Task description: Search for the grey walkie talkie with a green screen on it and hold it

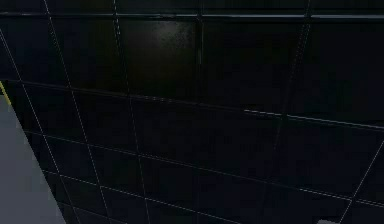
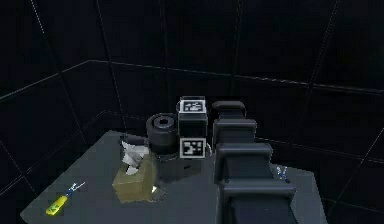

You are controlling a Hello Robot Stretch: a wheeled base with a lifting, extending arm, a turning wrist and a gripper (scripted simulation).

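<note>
My arm [image 2: 245, 170] rises as a dark bar over a grey table [image 2: 95, 165] in the arm side view. At its far end stand two white marked squares [image 2: 192, 105], and left of them sits the gripper [image 2: 158, 138] with its round dark body. A tan box with white tissue [image 2: 135, 182] stands on the table just below the gripper, so I cannot tell whether the gripper holds anything. A small greyish thing [image 2: 283, 175] lies on the table right of the arm; its shape is too small to name.
A small yellow tool with a blue tip [image 2: 62, 204] lies near the table's front left corner. Dark tiled walls [image 2: 250, 50] rise behind the table. The forward view faces a dark tiled wall [image 1: 200, 110], with a grey strip [image 1: 15, 170] at its lower left.
</note>
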